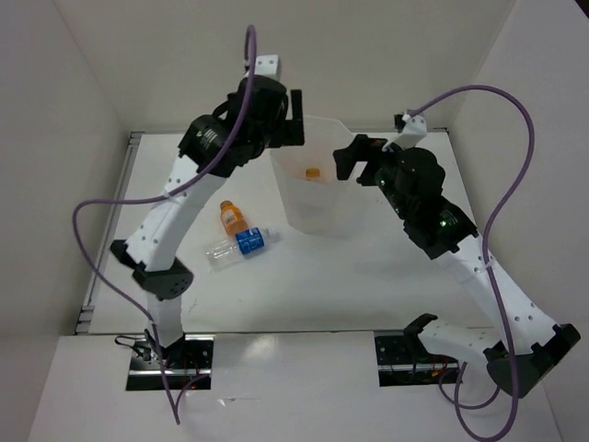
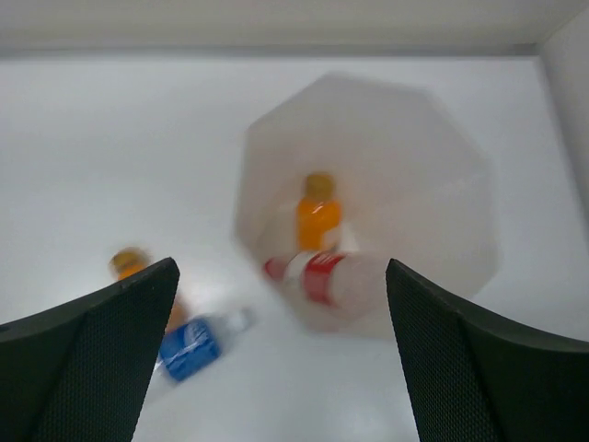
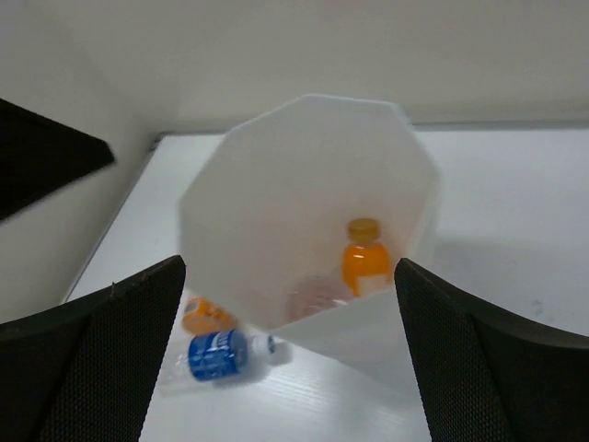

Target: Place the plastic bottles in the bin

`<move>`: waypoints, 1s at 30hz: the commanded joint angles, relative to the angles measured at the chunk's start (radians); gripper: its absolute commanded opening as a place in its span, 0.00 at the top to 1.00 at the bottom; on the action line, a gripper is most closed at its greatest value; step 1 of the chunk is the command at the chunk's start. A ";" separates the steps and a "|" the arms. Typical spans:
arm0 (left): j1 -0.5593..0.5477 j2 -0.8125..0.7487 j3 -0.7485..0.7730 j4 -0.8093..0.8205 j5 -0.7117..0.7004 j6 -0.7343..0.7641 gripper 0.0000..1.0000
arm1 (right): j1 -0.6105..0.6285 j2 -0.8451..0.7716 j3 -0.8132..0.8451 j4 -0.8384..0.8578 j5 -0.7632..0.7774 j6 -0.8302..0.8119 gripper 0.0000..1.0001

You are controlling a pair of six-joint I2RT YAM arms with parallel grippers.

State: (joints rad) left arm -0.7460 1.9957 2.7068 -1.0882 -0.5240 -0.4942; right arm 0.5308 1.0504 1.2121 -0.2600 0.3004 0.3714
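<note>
Lying in bin (image 2: 442,166): orange bottle (image 2: 318,216); red-label bottle (image 2: 322,278)

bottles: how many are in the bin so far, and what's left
Done: one orange bottle and the red-label bottle lie inside the bin. In hand: nothing; the left gripper and right gripper are both open and empty near the bin. Left: a second orange bottle and the blue-label bottle lie on the table beside the bin.
</note>
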 commanded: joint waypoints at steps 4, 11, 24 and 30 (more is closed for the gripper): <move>0.152 -0.632 -0.940 0.346 0.137 -0.188 0.00 | 0.145 0.109 0.188 -0.004 -0.240 -0.230 0.00; 0.208 -1.083 -1.283 0.174 -0.034 -0.399 0.00 | 0.438 0.380 0.348 -0.093 -0.270 -0.445 0.00; 0.229 -1.374 -1.587 -0.162 -0.065 -0.770 0.00 | 0.586 0.835 0.400 -0.111 -0.458 -0.676 0.00; 0.229 -1.364 -1.587 -0.151 -0.047 -0.738 0.00 | 0.595 0.961 0.416 -0.006 -0.282 -0.753 0.00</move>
State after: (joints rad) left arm -0.5220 0.6083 1.1110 -1.2446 -0.5648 -1.2270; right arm 1.1191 2.0109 1.5860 -0.3492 -0.0704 -0.3004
